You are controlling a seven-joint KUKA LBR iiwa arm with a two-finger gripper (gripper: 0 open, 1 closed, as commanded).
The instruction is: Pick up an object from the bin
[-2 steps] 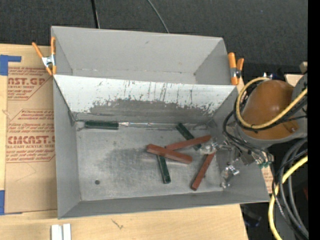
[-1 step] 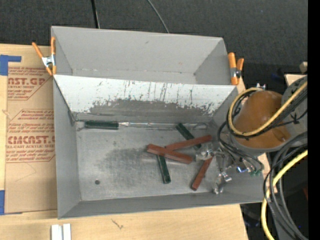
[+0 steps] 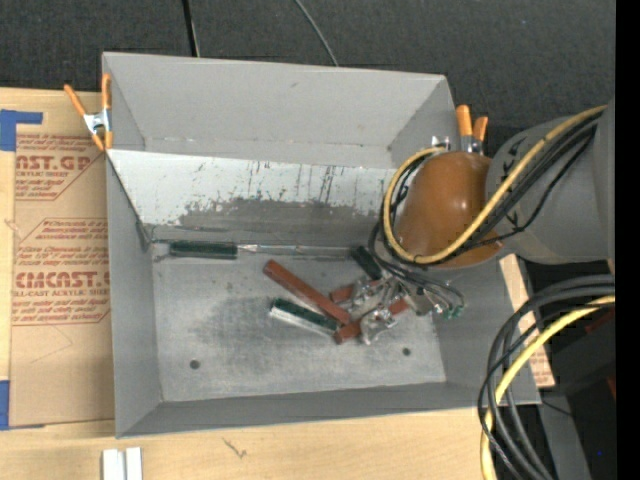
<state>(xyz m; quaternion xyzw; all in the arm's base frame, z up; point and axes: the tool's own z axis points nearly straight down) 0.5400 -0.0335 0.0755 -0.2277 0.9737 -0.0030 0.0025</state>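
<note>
Metal, grey and scuffed, forms the bin [image 3: 130, 298], its sloped back wall streaked with dark scratches. Right of the floor's centre lies a small heap: a long, flat reddish-brown stick [image 3: 296, 280], a shorter brown piece [image 3: 346, 330] and a slim white-and-green bar [image 3: 300, 314]. A dark green rod [image 3: 204, 251] lies well apart along the back seam. The gripper [image 3: 376, 311], shiny metal below a rounded orange cover [image 3: 445, 203], sits at the heap's right end among the brown pieces. Whether it is spread or closed cannot be told.
</note>
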